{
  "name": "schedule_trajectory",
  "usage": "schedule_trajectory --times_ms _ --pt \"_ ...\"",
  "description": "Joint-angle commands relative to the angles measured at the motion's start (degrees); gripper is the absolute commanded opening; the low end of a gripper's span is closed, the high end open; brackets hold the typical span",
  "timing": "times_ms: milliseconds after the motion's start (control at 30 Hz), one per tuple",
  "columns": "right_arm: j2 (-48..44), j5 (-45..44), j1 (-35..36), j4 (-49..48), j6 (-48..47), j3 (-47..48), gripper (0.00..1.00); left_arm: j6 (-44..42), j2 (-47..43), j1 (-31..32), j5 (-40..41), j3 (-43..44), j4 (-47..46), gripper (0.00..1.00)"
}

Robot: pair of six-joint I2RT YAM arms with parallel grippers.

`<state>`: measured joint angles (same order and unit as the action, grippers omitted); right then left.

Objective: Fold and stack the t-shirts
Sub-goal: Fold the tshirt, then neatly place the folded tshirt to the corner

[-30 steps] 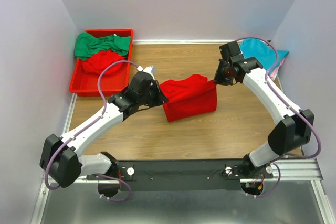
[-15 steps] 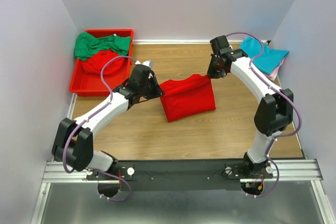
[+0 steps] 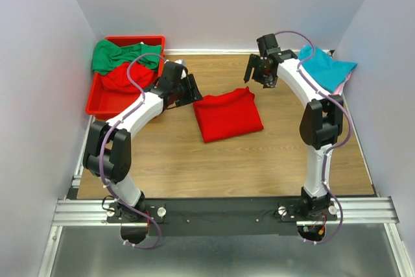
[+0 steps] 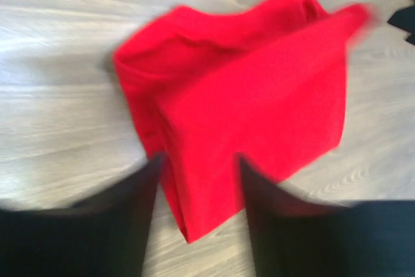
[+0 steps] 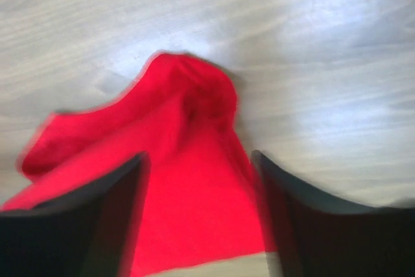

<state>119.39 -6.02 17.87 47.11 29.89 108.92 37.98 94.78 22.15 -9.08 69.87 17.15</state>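
A bright red t-shirt (image 3: pixel 227 115) lies folded flat on the wooden table, apart from both grippers. My left gripper (image 3: pixel 192 89) hangs open just off its left edge. My right gripper (image 3: pixel 254 73) hangs open above its far right corner. In the left wrist view the red t-shirt (image 4: pixel 259 95) spreads out beyond the gripper (image 4: pixel 198 160), and nothing sits between the jaws. The right wrist view shows the gripper (image 5: pixel 198 157) open above a bunched corner of the t-shirt (image 5: pixel 188 186). A green t-shirt (image 3: pixel 123 56) and another red one (image 3: pixel 126 77) lie in the bin.
The red plastic bin (image 3: pixel 97 104) stands at the far left against the wall. A folded teal t-shirt (image 3: pixel 324 69) rests on a pink one (image 3: pixel 348 80) at the far right. Purple walls close in the table on three sides.
Both grippers have opened and let go of the red t-shirt, which has dropped flat onto the table. Both arms have drawn back toward the far side.
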Motion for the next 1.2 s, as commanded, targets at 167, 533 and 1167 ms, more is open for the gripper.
schedule_trajectory --times_ms 167,533,1167 --pt "0.3 13.6 -6.0 -2.8 -4.4 0.5 1.00 -4.4 2.0 -1.0 1.0 7.2 7.0 0.77" --pt "-4.5 33.8 -13.9 -12.2 -12.9 -17.1 1.00 -3.7 0.9 -1.0 -3.5 -4.3 0.8 0.80" --pt "-0.8 42.6 -15.0 -17.1 -17.7 -24.5 0.99 -3.7 7.4 -1.0 -6.1 -6.2 -2.3 0.74"
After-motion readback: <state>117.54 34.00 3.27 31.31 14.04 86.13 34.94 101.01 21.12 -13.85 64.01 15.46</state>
